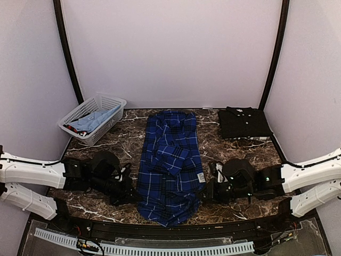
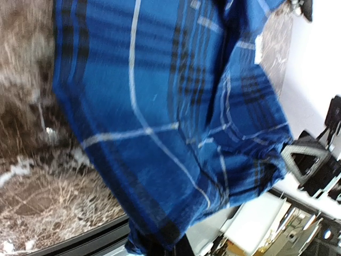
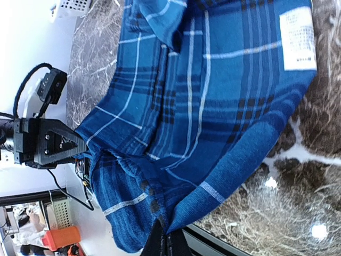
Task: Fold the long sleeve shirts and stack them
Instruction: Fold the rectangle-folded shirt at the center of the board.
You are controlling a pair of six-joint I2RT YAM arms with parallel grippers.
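Observation:
The blue plaid long sleeve shirt (image 1: 170,165) lies lengthwise down the middle of the marble table, its sleeves folded in. My left gripper (image 1: 136,196) is shut on its near left hem corner, and the cloth (image 2: 160,117) drapes up from the fingers (image 2: 178,248). On the near right corner my right gripper (image 1: 202,193) is shut on the hem, which bunches at the fingertips (image 3: 169,242). The black long sleeve shirt (image 1: 244,124) sits folded at the back right.
A white lattice basket (image 1: 93,118) holding light blue cloth stands at the back left. A white label (image 3: 297,38) shows on the plaid shirt's right edge. The table's near edge and a black rail (image 1: 170,229) run just in front of both grippers.

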